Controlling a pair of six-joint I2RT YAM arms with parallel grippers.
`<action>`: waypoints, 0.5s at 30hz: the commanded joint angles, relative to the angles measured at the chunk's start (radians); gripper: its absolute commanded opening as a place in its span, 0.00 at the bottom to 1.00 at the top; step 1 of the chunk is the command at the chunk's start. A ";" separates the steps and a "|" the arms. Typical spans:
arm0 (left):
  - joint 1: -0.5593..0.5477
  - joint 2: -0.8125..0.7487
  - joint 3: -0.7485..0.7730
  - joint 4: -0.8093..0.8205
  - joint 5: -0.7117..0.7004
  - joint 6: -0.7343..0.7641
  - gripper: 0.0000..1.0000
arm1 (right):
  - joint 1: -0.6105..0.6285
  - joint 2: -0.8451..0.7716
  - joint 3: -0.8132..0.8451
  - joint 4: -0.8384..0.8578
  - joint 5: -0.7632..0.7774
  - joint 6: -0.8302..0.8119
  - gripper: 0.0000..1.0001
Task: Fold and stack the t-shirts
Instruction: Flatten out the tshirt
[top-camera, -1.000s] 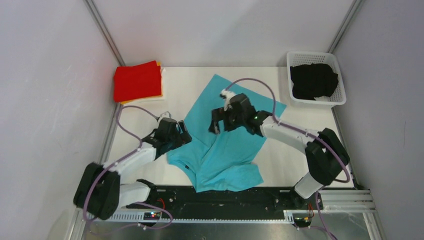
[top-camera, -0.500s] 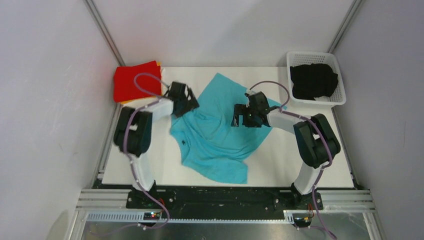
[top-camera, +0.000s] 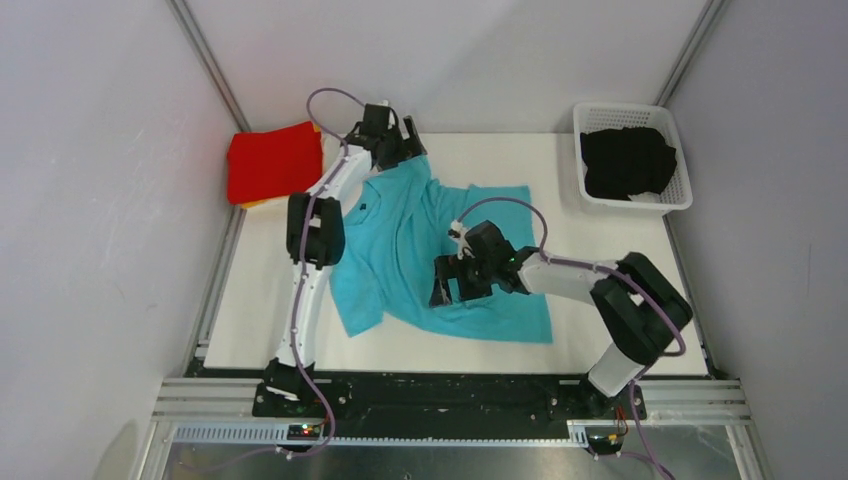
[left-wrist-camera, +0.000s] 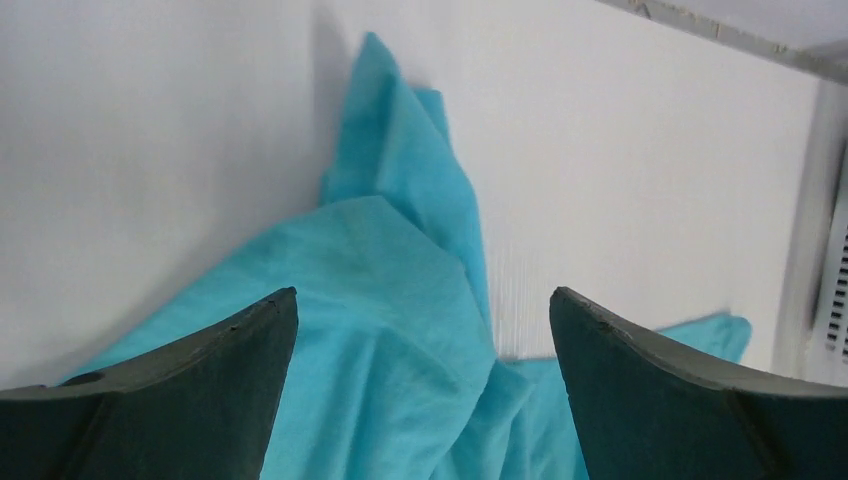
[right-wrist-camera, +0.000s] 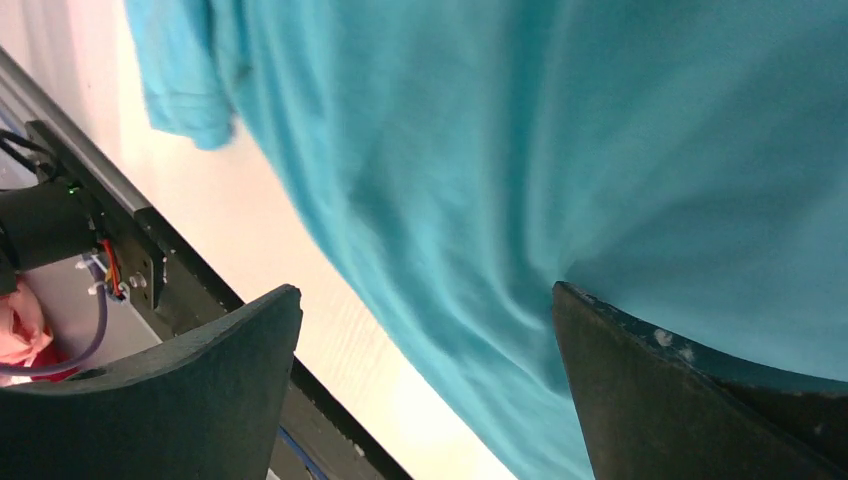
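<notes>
A turquoise-blue t-shirt (top-camera: 430, 250) lies spread and rumpled across the middle of the table. My left gripper (top-camera: 403, 148) is stretched to the far back, open above the shirt's back edge. In the left wrist view a bunched sleeve of the shirt (left-wrist-camera: 400, 300) lies under that open left gripper (left-wrist-camera: 422, 292). My right gripper (top-camera: 445, 290) hovers open over the shirt's near part. The right wrist view has the shirt's side edge below this right gripper (right-wrist-camera: 427, 288). A folded red t-shirt (top-camera: 273, 160) tops a stack at the back left.
An orange edge (top-camera: 255, 204) peeks from under the red stack. A white lattice basket (top-camera: 620, 107) at the back right holds a black t-shirt (top-camera: 627, 160). The black base rail (right-wrist-camera: 150, 270) runs along the table's near edge. Grey walls close in both sides.
The left arm has swung from the near left to the far back. The right gripper came nearer. The turquoise shirt has shifted toward the back and lies more spread out.
</notes>
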 joint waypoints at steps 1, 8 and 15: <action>-0.009 -0.253 -0.123 -0.039 -0.005 0.118 1.00 | -0.073 -0.155 -0.016 -0.124 0.109 0.015 0.99; -0.026 -0.755 -0.728 0.000 -0.274 0.110 1.00 | -0.206 -0.351 -0.137 -0.173 0.291 0.130 0.99; -0.065 -0.976 -1.206 0.217 -0.208 0.032 1.00 | -0.307 -0.301 -0.184 -0.065 0.293 0.121 0.99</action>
